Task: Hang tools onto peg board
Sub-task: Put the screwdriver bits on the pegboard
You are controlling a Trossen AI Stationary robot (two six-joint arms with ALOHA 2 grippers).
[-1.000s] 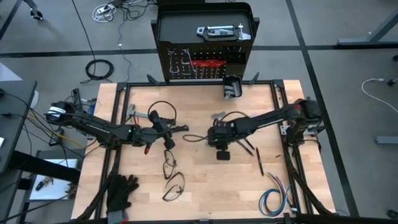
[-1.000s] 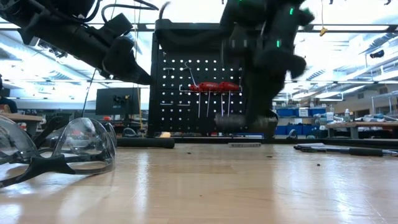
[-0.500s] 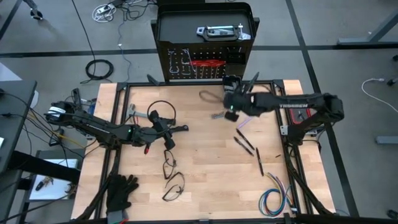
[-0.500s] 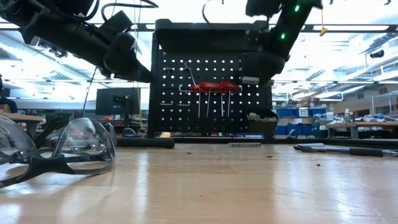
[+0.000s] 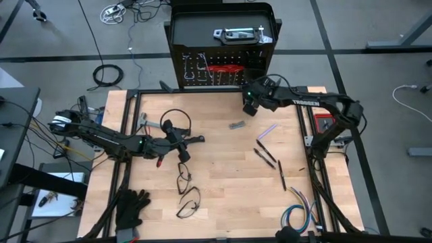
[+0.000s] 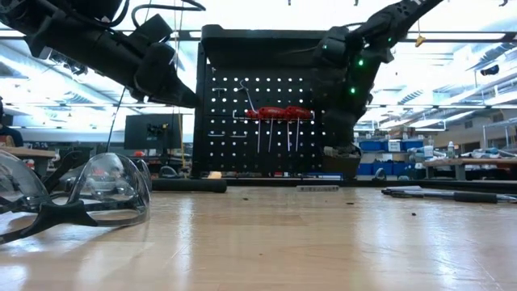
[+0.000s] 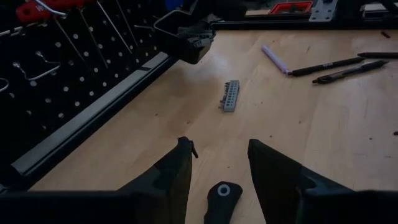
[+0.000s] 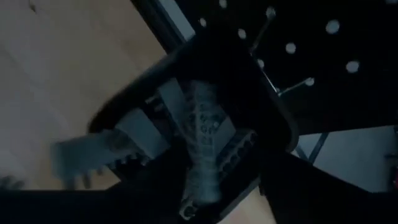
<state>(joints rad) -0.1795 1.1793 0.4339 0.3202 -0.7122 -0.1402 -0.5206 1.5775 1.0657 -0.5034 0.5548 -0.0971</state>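
The jaws of the right gripper [image 5: 251,102] are seen parted over the small black bin [image 8: 249,81], and nothing is clamped between them. Grey metal pieces [image 8: 202,134] lie inside the bin. A second ago this gripper was held low over the middle of the table; since then it has been carried to the foot of the peg board [image 6: 266,81], at the bin. One small part is therefore judged to have been delivered (the release itself is not clearly shown).

The left gripper [image 7: 221,165] is kept over the table's left half, as it was a second ago, with its jaws moderately apart and nothing gripped.

Another grey piece [image 5: 236,125] has been left on the bare wood, well apart from both grippers, so more stowing is judged to remain. The red-handled tools [image 6: 275,113] are already hung on the board.

The bin's walls are close around the right fingers, and the board stands just behind. A lift straight up and back toward the table's middle is judged the clear way out. Open wood surrounds the loose piece, with the pens [image 5: 266,156] lying nearer the right edge.
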